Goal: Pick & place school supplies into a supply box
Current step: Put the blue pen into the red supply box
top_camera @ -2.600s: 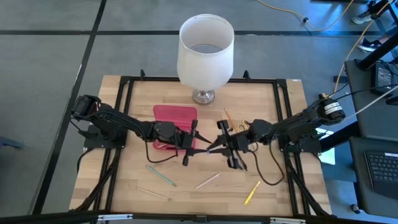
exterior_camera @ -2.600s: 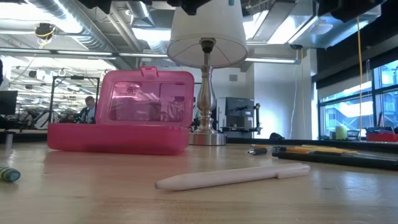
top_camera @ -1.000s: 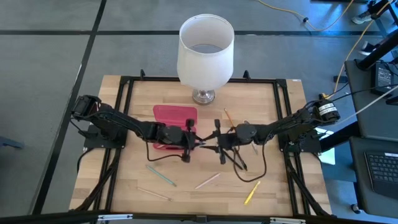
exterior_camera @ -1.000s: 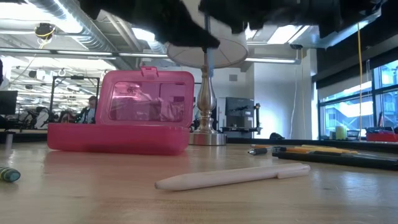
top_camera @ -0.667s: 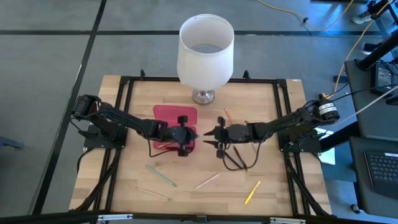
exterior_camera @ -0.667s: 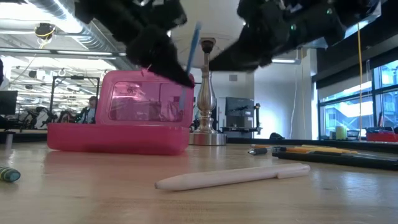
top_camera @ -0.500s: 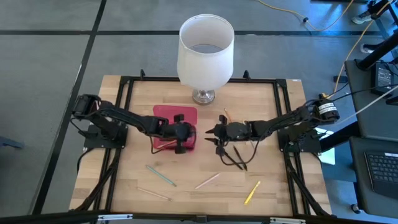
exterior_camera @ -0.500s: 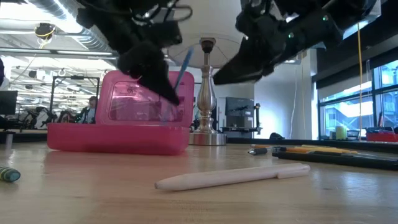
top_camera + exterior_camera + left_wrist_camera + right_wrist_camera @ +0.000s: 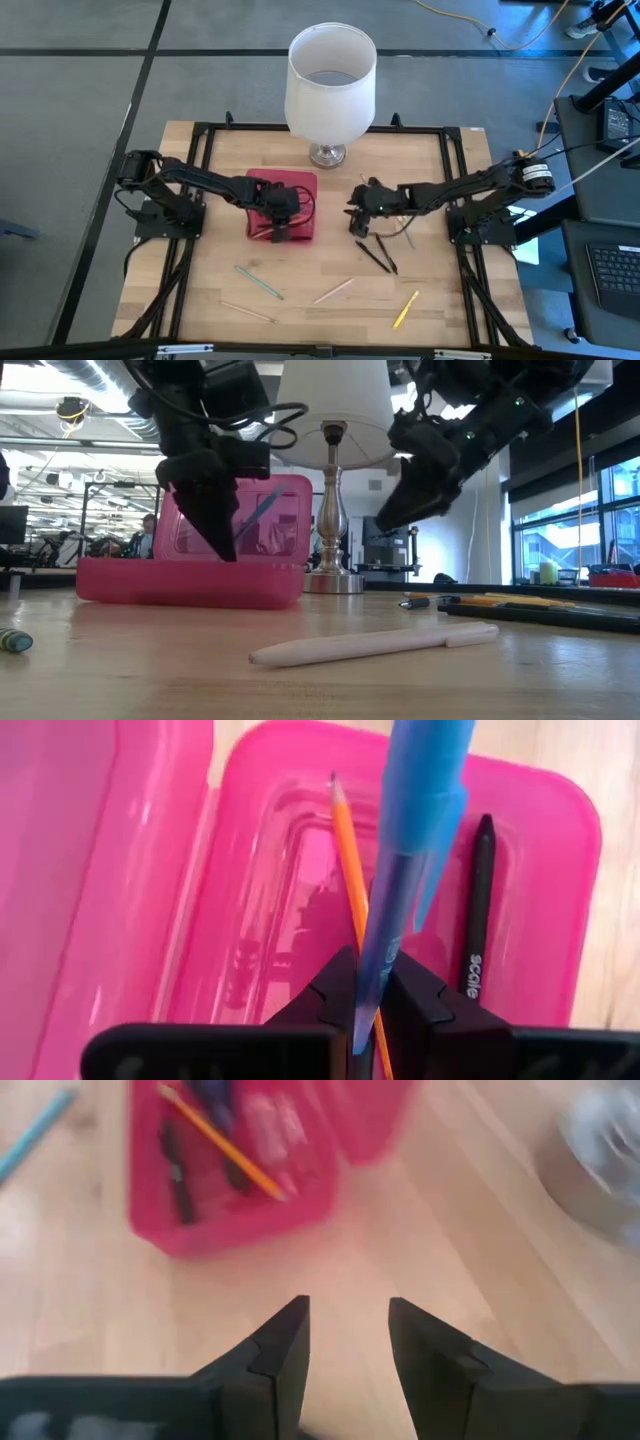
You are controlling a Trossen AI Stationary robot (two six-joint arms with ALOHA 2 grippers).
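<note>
While the left gripper (image 9: 365, 1020) is clamped on a blue pen (image 9: 410, 850) above the open pink supply box (image 9: 281, 206) at frame centre-left, the right gripper (image 9: 345, 1340) is held empty, fingers apart, just right of centre.

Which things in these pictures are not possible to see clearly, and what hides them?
- High view: contents of the pink supply box, covered by the left gripper.
- Left wrist view: blue pen lower tip, hidden between the fingers.
- Right wrist view: lamp base, blurred and cut by the edge.
</note>
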